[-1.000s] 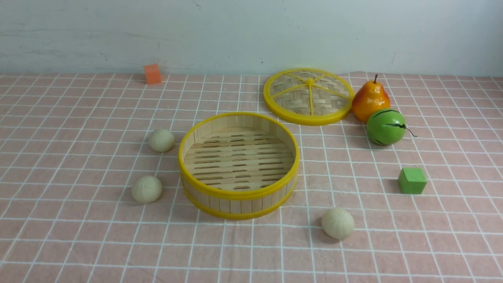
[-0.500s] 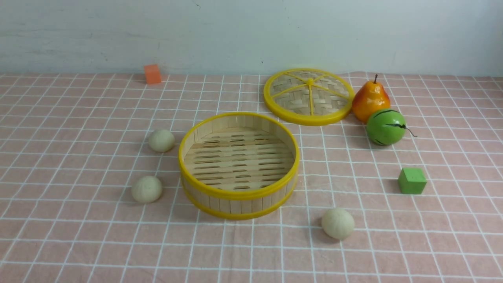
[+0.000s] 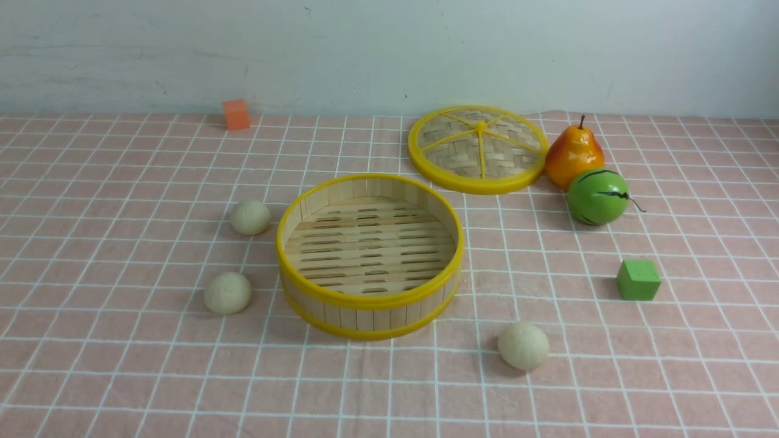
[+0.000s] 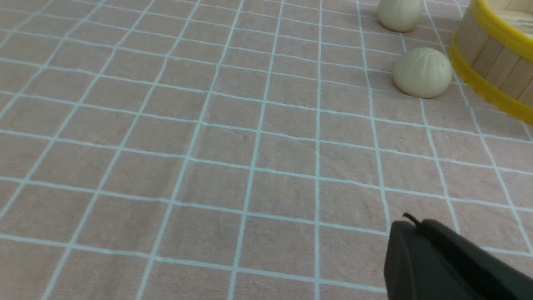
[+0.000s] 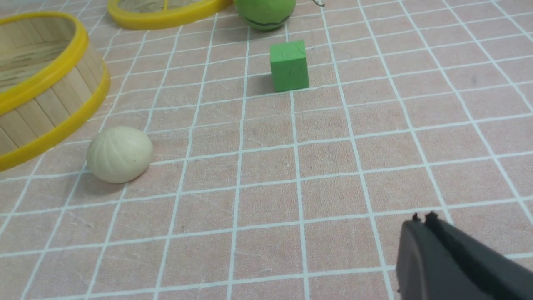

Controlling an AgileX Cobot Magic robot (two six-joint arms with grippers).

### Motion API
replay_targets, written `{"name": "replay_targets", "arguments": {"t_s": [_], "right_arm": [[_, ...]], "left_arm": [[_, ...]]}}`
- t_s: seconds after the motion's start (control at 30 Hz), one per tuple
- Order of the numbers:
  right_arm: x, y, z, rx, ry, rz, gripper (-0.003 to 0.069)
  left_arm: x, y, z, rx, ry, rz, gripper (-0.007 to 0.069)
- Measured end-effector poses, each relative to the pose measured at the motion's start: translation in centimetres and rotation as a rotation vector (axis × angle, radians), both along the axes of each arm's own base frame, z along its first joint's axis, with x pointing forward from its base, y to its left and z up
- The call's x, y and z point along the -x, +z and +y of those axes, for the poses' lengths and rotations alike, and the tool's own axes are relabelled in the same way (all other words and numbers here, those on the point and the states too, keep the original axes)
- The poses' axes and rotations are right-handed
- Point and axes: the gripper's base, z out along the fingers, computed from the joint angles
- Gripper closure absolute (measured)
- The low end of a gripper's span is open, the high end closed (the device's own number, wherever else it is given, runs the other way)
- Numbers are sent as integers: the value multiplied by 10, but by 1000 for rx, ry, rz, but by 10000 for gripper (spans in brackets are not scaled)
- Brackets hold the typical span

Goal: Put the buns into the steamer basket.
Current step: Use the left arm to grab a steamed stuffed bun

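Three buns (image 3: 227, 292) on cloth (image 3: 122, 377), steamer basket (image 3: 369, 301) empty. Left gripper (image 4: 410, 225) pinched together, holding nothing; right gripper (image 5: 422, 223) likewise. Buns look light, soft, rollable; pinch across widest middle, gently.

Cream buns (image 3: 227, 292); yellow-rimmed bamboo steamer basket (image 3: 369, 301); pink white-gridded cloth (image 3: 122, 377); green cube (image 3: 638, 280).

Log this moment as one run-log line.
buns: three on cloth, none in steamer basket | basket: empty | left pincer: shut, empty | right pincer: shut, empty
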Motion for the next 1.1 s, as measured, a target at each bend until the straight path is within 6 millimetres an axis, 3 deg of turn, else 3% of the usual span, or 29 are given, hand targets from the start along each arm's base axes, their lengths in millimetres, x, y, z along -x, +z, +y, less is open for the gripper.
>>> {"name": "replay_targets", "arguments": {"t_s": [0.33, 0.43, 0.57, 0.87, 1.0, 1.1], "right_arm": [[0, 1, -1, 44, -3, -12, 661], [-2, 2, -1, 50, -2, -51, 659], [-5, 23, 0, 54, 5, -294, 656], [7, 72, 3, 0, 29, -856, 645], [10, 77, 3, -48, 37, -902, 643], [8, 94, 3, -33, 38, -853, 643]], "left_arm": [[0, 2, 2, -51, 1, -17, 638], [-2, 7, 0, 19, 3, -84, 638], [-5, 28, -4, 169, -10, -318, 638], [5, 72, -6, 242, -90, -804, 638], [13, 87, -7, 403, -141, -945, 638], [22, 121, -8, 479, -176, -982, 638]]}}
